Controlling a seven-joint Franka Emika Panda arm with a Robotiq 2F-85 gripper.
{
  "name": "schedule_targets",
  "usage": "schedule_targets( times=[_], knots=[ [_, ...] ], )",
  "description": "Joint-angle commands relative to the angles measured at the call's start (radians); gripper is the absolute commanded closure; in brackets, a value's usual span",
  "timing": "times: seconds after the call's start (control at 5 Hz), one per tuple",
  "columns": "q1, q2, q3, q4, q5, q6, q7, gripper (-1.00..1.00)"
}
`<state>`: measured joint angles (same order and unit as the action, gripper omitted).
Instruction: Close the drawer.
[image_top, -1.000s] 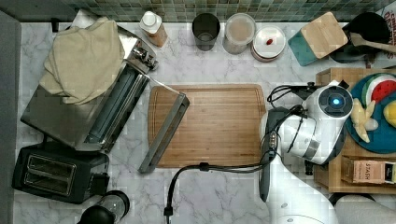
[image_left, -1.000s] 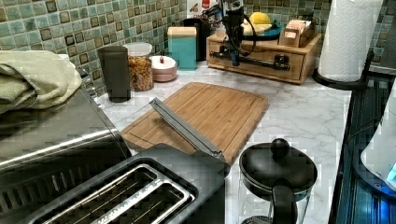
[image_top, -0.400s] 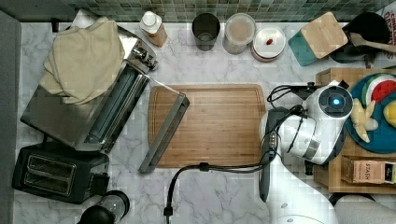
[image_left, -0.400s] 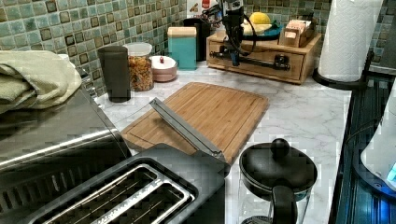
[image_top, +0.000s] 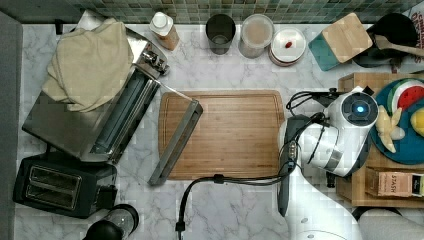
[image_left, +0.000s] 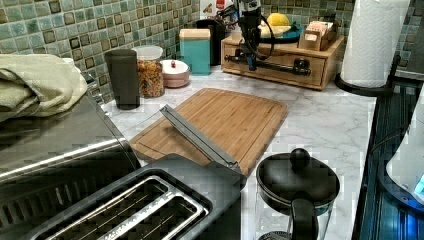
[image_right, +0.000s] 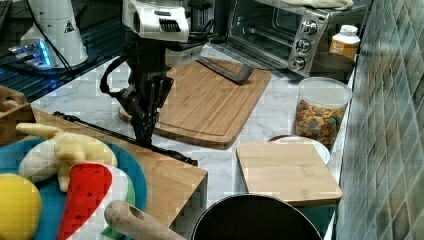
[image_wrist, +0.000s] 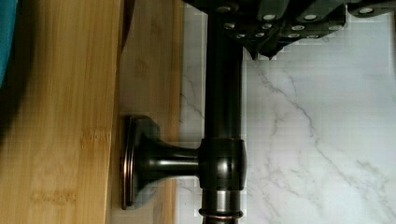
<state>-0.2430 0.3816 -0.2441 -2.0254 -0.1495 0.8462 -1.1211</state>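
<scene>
Your gripper (image_right: 145, 136) hangs tip-down on the dark bar handle (image_wrist: 223, 116) of the drawer (image_left: 280, 64), placed there, it seems, to shove the front home. Its fingers are closed, not clamped on the bar. The drawer sits in the wooden box (image_top: 356, 80), at 3 o'clock from the cutting board (image_top: 225, 132) in the top view. Its light-wood front looks flush or nearly so.

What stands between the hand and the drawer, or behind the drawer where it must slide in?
Nothing visible does. The hand is at the drawer's dark bar handle, and no object lies between the drawer front and the wooden box.
</scene>
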Motion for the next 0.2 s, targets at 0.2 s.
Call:
schedule_targets(
  times=[0.2],
  knots=[
    [-0.124, -0.057, -0.116, 0.133, -0.006, 0.004, -0.048, 1.0]
  ],
)
